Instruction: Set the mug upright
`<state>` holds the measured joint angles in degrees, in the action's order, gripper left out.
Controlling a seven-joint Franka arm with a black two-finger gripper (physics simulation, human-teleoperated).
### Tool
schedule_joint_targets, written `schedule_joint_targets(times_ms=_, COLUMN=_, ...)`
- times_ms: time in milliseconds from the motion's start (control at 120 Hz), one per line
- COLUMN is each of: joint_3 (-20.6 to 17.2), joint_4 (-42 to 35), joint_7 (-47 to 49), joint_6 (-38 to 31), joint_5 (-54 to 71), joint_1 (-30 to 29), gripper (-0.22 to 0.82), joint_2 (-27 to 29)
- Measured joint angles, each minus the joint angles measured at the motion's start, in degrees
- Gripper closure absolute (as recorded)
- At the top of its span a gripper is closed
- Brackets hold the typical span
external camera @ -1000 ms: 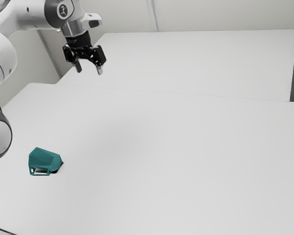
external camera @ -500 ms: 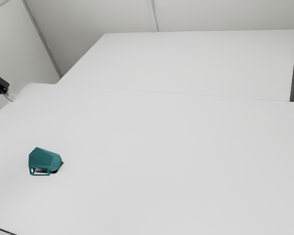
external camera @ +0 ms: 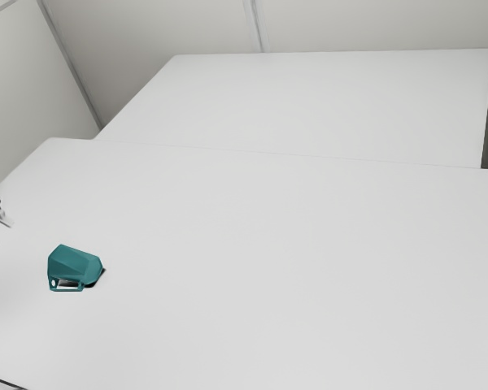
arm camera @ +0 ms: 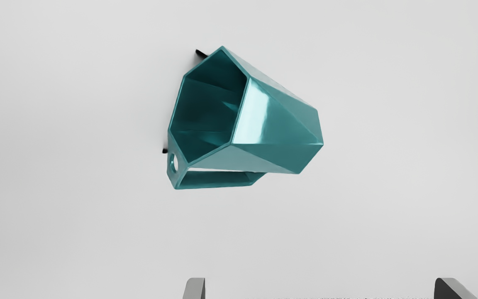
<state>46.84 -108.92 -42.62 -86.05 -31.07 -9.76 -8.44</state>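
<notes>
The teal faceted mug [external camera: 75, 265] lies on its side on the white table, at the exterior view's left, its handle low against the tabletop. My gripper [external camera: 0, 232] is at that view's left edge, a short way from the mug and partly cut off. In the wrist view the mug [arm camera: 276, 128] shows its hollow mouth and its handle, and it touches neither finger. The gripper [arm camera: 320, 288] stands open, fingertips wide apart with bare table between them.
The white table [external camera: 293, 268] stretches across the exterior view. Behind it stands another white surface [external camera: 325, 106], with pale walls beyond. A dark line crosses the exterior view's lower left corner.
My arm has swung from above the table's far side to the exterior view's left edge, and the gripper has since come lower, closer to the mug. The mug has not moved.
</notes>
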Motion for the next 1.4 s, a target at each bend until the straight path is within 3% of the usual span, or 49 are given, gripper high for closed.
schedule_joint_targets(times_ms=225, joint_3=-0.67, joint_4=-0.07, joint_7=-9.82, joint_6=1.47, joint_5=-5.08, joint_1=-1.32, gripper=0.00, joint_2=-6.51)
schedule_joint_targets(times_ms=633, joint_3=-3.11, joint_4=-0.44, joint_7=-22.03, joint_6=5.09, joint_5=-11.06, joint_1=-4.49, gripper=0.00, joint_2=-10.76)
schedule_joint_targets(times_ms=1008, joint_3=-10.00, joint_4=5.18, joint_7=-28.61, joint_6=4.79, joint_5=-13.84, joint_1=-7.28, gripper=0.00, joint_2=-16.68)
schedule_joint_targets(times_ms=1400, joint_3=-11.45, joint_4=5.74, joint_7=-32.25, joint_6=3.79, joint_5=-15.44, joint_1=-8.58, gripper=0.00, joint_2=-19.76)
